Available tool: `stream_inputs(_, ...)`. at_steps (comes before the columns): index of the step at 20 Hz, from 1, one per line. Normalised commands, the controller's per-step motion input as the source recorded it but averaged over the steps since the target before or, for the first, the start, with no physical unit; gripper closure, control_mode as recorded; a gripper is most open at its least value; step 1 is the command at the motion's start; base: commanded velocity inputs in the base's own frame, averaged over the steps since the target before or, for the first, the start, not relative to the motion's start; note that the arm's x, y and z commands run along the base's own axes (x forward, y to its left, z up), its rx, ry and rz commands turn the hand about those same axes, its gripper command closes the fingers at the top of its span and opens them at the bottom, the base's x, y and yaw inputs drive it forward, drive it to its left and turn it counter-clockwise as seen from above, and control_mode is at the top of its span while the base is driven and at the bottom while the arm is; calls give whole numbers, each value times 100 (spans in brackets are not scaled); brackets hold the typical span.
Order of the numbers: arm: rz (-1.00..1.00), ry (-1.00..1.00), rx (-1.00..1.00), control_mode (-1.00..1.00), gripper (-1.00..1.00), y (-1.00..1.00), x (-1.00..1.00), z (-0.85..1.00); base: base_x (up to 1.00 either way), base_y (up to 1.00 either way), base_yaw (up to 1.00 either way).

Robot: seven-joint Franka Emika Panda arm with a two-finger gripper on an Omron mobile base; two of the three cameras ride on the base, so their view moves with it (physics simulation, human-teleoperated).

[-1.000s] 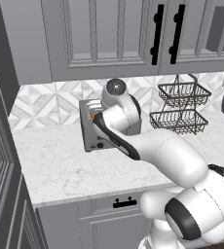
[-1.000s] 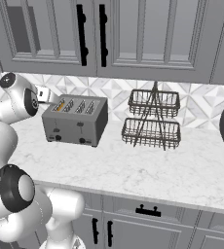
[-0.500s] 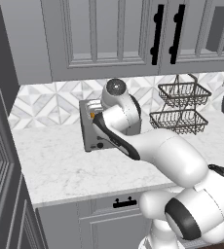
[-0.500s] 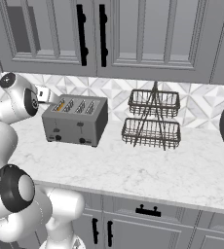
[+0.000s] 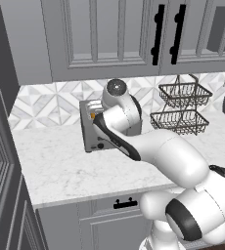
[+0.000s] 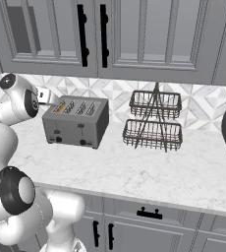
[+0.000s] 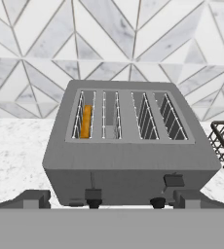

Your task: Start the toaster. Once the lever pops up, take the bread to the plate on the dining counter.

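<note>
Grey cabinets (image 6: 134,34), patterned tile backsplash (image 7: 133,44), apparently marble countertop (image 6: 149,172).

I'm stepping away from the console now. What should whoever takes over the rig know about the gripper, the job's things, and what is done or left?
Gripper: open, empty, fingers apart in front of the toaster's face, touching nothing.
Toaster: on the marble counter by the tiled backsplash, left of a two-tier wire basket rack.
Bread: sitting in the leftmost slot in the hand view.
Levers: left one sits lower than the right; whether it is latched is unclear.
Done: arm lined up on the toaster.
Left: start it if not running, wait for the pop, carry the bread to the plate.
</note>
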Motion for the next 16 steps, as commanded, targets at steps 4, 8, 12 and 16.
stream_inputs(4,0,0,0,-100,-100,0,0,0,0,0,0)
stream_inputs(8,0,0,0,-100,-100,0,0,0,0,0,0)
stream_inputs(12,0,0,0,-100,-100,0,0,0,0,0,0)
stream_inputs(16,0,0,0,-100,-100,0,0,0,0,0,0)
